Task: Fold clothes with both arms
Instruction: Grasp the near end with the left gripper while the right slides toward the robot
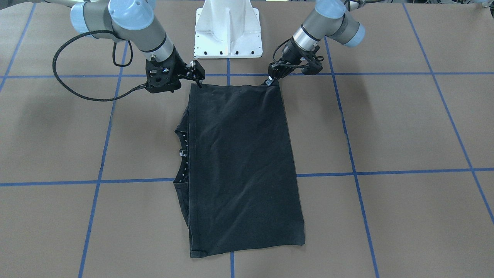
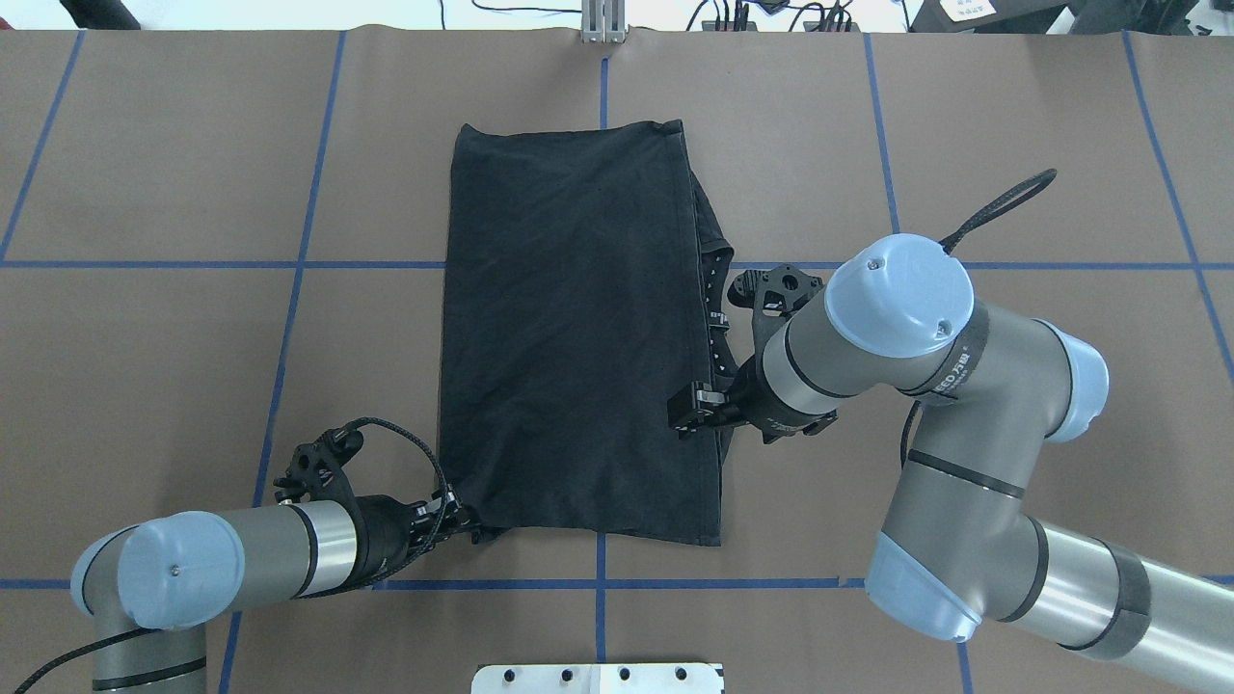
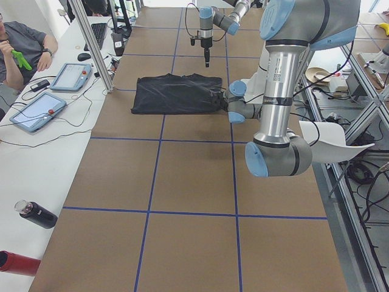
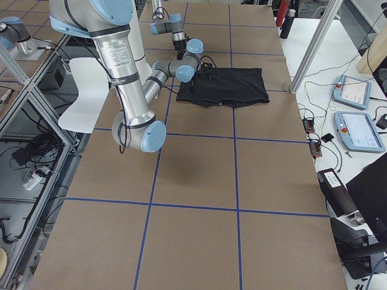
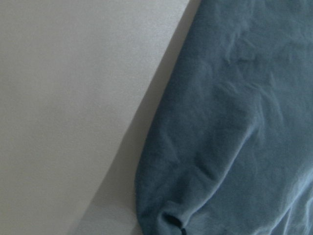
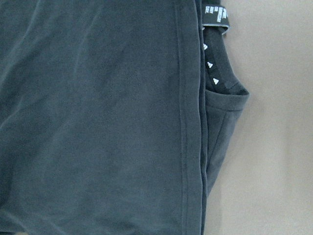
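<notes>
Brown paper covers the one long table [image 2: 193, 386], marked into squares by blue tape lines [image 2: 289, 265]. One black T-shirt [image 2: 569, 337] lies flat near the table's middle, folded into a long rectangle with its plain side up. Along its edge on the robot's right, the neckline [image 2: 715, 308] peeks out from under the top layer, showing a small label and a row of white marks.

Two arms reach in. The left arm [image 2: 289, 549] lies low, and the left gripper [image 2: 477, 529] has its tip at the shirt's near corner on the robot's left, touching the cloth. Its fingers look drawn close, but I cannot tell whether they pinch the hem. The right arm [image 2: 964, 405] bends over the shirt's right edge with the right gripper [image 2: 689, 414] pointing down, raised clear of the cloth in the side view; how wide its jaws stand I cannot tell.

One white pedestal [image 1: 228, 34] stands at the robot's side of the table. On the side bench beyond the far edge are two tablets [image 3: 72, 76], one black bottle [image 3: 36, 214] and one red bottle [image 3: 15, 263], with one seated person [image 3: 21, 45] beside them
</notes>
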Available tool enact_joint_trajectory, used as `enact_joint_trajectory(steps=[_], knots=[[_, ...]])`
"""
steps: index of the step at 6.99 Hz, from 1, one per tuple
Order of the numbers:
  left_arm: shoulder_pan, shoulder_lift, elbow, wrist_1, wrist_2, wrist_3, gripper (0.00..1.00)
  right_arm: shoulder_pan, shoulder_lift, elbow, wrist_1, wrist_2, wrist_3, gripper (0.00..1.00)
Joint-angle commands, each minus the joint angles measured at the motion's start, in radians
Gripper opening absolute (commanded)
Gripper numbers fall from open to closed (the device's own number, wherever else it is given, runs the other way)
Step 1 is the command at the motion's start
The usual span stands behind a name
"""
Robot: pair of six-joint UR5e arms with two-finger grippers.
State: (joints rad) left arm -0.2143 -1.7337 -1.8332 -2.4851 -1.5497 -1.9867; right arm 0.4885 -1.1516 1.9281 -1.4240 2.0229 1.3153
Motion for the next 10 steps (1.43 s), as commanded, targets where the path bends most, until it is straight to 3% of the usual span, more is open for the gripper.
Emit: enact_joint_trajectory(steps=[1,4,6,10], knots=[[-0.002,-0.001,-0.003,0.0,-0.001,0.0,0.0,-0.124,0.007,-0.006,0.005,-0.149,0.113,1.0],[-0.004,-0.003,-0.005,0.0,-0.003,0.0,0.0,-0.168,0.013,-0.046,-0.024,-0.19,0.119,1.0],[-0.004,-0.003,-0.005,0.0,-0.003,0.0,0.0,-0.169,0.064,-0.046,-0.151,-0.193,0.119,1.0],[-0.002,-0.003,-0.003,-0.002,-0.003,0.0,0.0,-0.169,0.095,-0.098,-0.154,-0.217,0.116,1.0]])
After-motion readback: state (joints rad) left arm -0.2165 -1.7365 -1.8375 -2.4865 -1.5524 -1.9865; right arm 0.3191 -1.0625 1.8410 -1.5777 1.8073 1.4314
